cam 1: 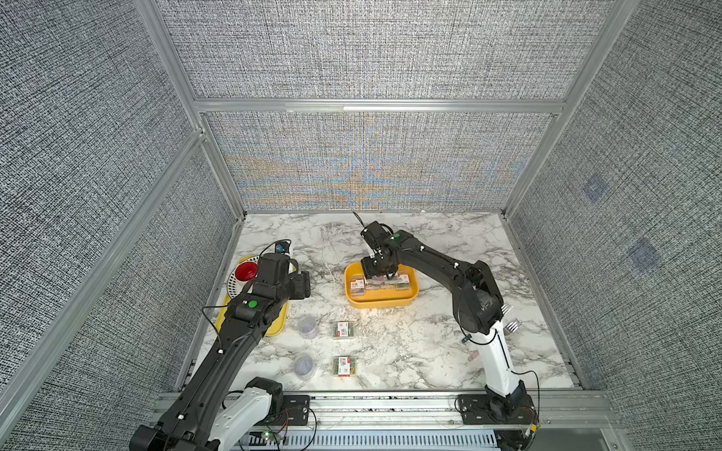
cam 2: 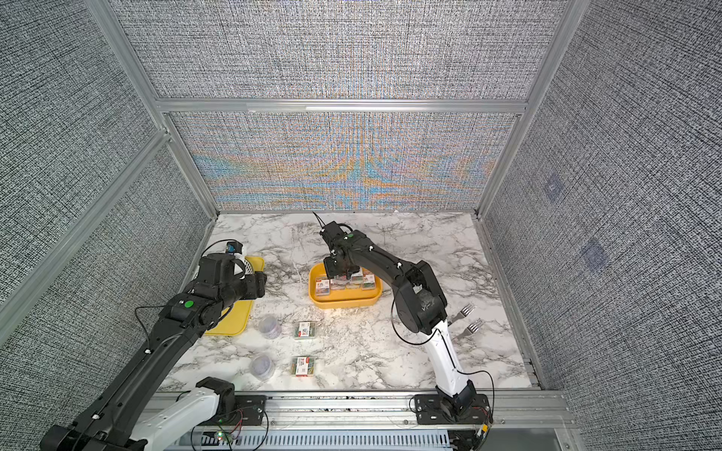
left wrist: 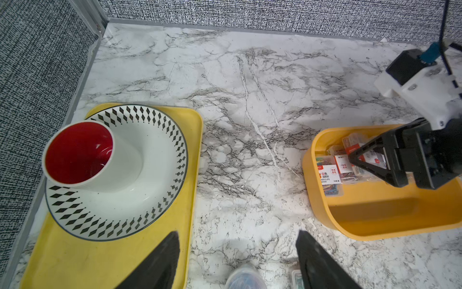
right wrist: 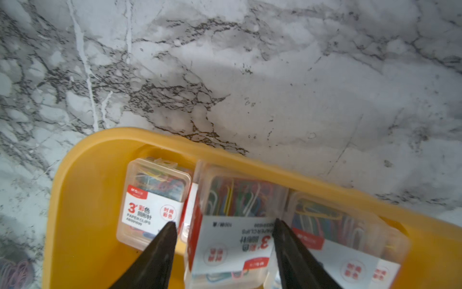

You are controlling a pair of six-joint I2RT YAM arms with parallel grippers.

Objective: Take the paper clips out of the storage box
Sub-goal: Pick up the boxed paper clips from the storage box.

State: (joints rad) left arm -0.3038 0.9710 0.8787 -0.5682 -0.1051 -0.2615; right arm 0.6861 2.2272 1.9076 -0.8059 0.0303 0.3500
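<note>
Paper clip cases (right wrist: pixel 155 200) sat in the storage box (right wrist: pixel 87 200), where the right gripper (right wrist: pixel 223 224) straddled one case (right wrist: pixel 237 240), contact unclear. The left gripper (left wrist: pixel 238 240) hung wide open, empty.

A robotics lab test cell — aluminium frame (cam 1: pixel 375 105), speckled fabric panels (cam 1: pixel 363 50) (on three sides), marble-print tabletop (cam 1: pixel 410 351).

Two overhead views, two wrist close-ups

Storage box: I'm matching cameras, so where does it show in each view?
Top view: storage box just below centre.
Top view: below centre, slightly left.
Left wrist: right edge.
Right wrist: lower half.
Shared landmark: labelled cases inside it.
</note>
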